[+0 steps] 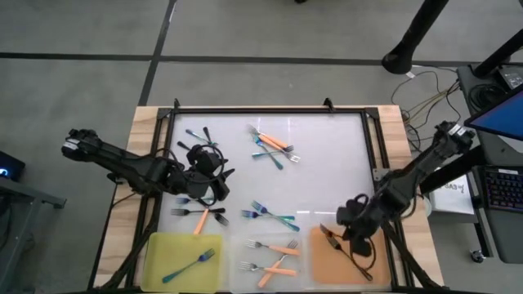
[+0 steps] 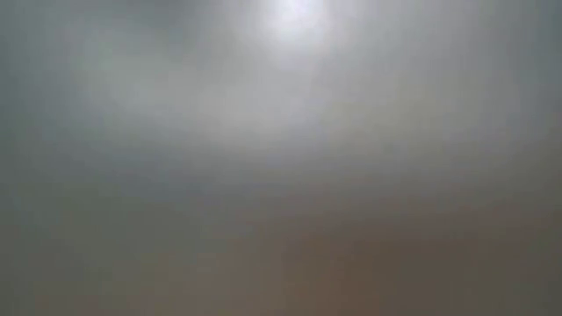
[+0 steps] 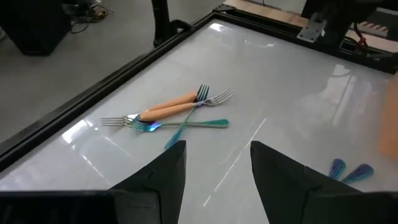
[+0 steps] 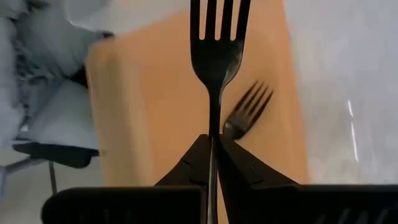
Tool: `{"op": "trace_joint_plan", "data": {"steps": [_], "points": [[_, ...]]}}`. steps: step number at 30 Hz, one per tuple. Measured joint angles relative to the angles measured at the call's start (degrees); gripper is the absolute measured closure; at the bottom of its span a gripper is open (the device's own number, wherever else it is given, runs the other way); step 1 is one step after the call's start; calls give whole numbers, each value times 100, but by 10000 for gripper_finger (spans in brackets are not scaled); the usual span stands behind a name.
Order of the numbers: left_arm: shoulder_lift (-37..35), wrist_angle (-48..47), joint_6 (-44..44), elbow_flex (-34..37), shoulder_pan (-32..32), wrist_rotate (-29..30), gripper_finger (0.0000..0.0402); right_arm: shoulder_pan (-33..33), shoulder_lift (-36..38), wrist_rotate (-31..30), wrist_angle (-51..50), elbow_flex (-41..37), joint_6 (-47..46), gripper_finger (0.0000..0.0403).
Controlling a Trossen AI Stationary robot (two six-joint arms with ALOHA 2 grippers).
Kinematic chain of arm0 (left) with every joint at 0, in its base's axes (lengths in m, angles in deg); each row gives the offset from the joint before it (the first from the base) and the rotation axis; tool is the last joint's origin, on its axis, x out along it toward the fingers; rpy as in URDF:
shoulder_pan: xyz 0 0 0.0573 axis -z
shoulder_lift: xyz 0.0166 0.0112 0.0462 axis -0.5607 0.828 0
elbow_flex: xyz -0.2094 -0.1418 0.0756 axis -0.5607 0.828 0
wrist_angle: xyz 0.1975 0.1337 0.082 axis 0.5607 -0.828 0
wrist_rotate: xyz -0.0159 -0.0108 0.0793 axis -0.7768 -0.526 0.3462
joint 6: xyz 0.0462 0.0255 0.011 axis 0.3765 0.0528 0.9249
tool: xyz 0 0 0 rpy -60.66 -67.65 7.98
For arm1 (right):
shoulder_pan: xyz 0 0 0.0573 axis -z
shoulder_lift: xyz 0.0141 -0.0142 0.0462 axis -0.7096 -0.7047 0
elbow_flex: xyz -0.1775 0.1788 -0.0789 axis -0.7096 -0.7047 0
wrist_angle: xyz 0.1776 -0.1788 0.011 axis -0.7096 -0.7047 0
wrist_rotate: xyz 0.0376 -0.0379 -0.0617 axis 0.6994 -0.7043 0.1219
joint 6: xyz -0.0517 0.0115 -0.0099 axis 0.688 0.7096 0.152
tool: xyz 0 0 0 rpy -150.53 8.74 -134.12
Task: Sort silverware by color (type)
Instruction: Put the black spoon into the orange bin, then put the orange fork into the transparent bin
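My right gripper is shut on a dark grey-black fork over the orange tray, at the table's near right. A second dark fork lies in that tray. My left gripper is open above the table's left part and touches nothing. Ahead of it lies a crossed pile of orange-handled and blue-teal forks. More forks lie in groups on the white surface. The low view shows only blur. My right gripper pinches the dark fork's handle between its two fingers. The fork lies along the fingers, with its tines pointing away from the gripper. It is held above the orange tray, over the other dark fork.
A yellow tray at the near left holds one blue-teal fork. A clear tray in the middle holds orange-handled forks. A black frame borders the white surface. Cables and a keyboard lie off the table's right.
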Motion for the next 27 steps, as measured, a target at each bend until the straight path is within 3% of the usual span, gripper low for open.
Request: {"op": "trace_joint_plan", "data": {"steps": [11,20,27], "points": [[0,59,0,-7,0,-19,242,-336,-1086,273,7,231,-419,389],[13,34,34,-7,0,-824,242,-322,-1126,357,-35,414,-804,316],[15,35,180,-7,-23,-973,242,-283,-1021,141,-856,1053,-657,267]]}}
